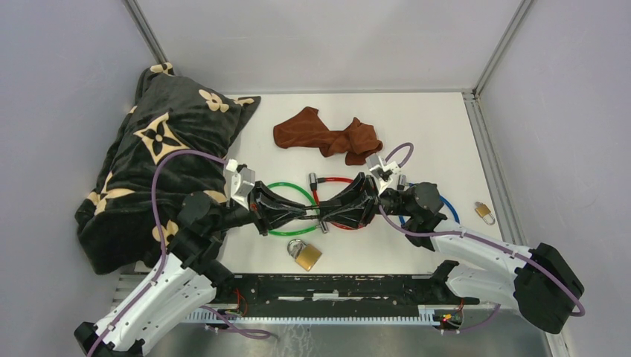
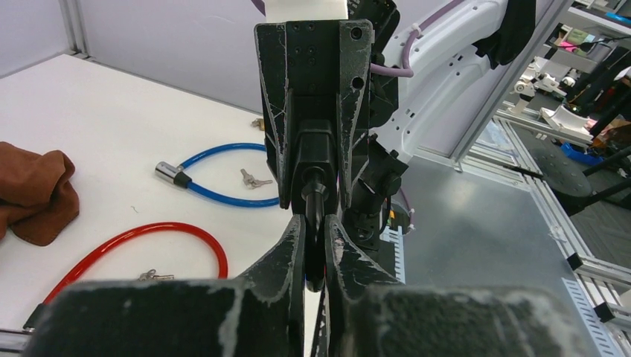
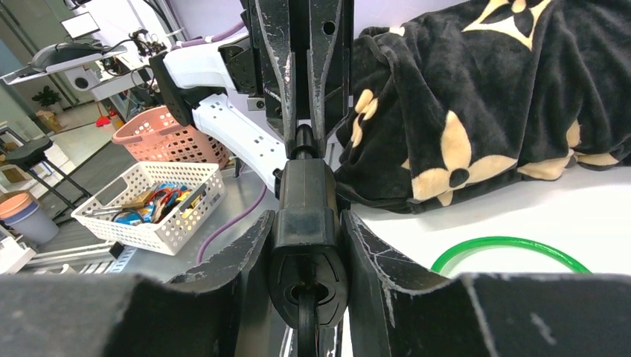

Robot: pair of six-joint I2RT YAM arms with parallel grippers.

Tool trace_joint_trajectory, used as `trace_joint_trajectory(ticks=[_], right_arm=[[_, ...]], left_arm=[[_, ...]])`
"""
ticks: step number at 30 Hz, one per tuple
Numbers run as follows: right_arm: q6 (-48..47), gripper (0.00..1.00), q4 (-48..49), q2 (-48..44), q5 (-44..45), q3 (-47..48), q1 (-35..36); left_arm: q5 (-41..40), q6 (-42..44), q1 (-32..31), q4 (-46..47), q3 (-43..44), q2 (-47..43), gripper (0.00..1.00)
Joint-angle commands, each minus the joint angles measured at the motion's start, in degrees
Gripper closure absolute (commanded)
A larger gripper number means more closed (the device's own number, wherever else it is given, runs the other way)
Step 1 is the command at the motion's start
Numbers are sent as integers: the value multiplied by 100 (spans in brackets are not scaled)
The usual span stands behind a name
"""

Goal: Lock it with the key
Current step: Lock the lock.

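My two grippers meet tip to tip over the middle of the table. My right gripper (image 3: 308,217) is shut on the black lock body (image 3: 306,186) of a cable lock, seen from above as the lock body (image 1: 327,216). My left gripper (image 2: 318,227) is shut on the thin black head of the key (image 2: 314,249), which points straight into the lock body (image 2: 314,152). In the top view the left gripper (image 1: 305,213) faces the right gripper (image 1: 332,213). The grippers hide which cable the lock belongs to.
A green cable loop (image 1: 286,186), a red one (image 1: 336,181) and a blue one (image 1: 449,210) lie around the grippers. A brass padlock (image 1: 306,254) sits in front, a small one (image 1: 484,213) at right. A brown cloth (image 1: 327,135) lies behind, a black blanket (image 1: 156,163) at left.
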Motion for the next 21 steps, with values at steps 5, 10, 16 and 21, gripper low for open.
trace_joint_trajectory(ticks=[5, 10, 16, 21], right_arm=[[-1, 100, 887, 5, 65, 582, 40], [-79, 100, 755, -24, 46, 594, 47], [-236, 100, 462, -113, 37, 557, 47], [-549, 100, 164, 15, 144, 679, 309]], left_arm=[[202, -157, 3, 220, -41, 195, 72], [171, 12, 10, -5, 43, 163, 70], [6, -15, 8, 44, 160, 73, 98], [-112, -368, 13, 557, 49, 233, 98]])
